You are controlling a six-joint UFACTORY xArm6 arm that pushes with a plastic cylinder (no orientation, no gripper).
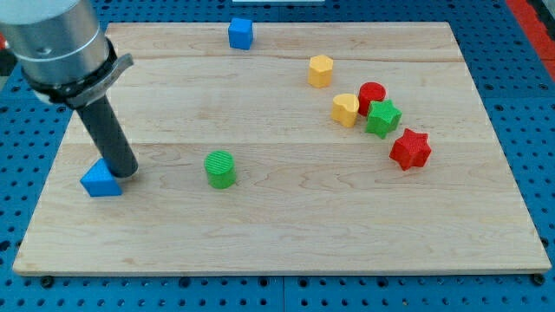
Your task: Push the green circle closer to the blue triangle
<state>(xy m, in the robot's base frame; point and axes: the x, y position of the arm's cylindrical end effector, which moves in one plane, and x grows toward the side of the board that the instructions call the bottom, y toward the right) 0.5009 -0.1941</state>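
My tip (pixel 124 171) is sitting right against the blue triangle (pixel 101 180) at the view's left of the counter (pixel 286 234), while the green circle (pixel 220 169) is waiting a little to the view's right, apart from both. There are no fingers on this rod (nothing to open or clench), so I am only pushing. I am risking a nudge that drives the triangle away, or a clipped, off-centre hit sending the circle sideways.

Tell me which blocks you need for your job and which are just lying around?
Needed: green circle, blue triangle, my tip right beside the triangle.
Lying around: blue cube, yellow hexagon, yellow heart, red circle, green star, red star.
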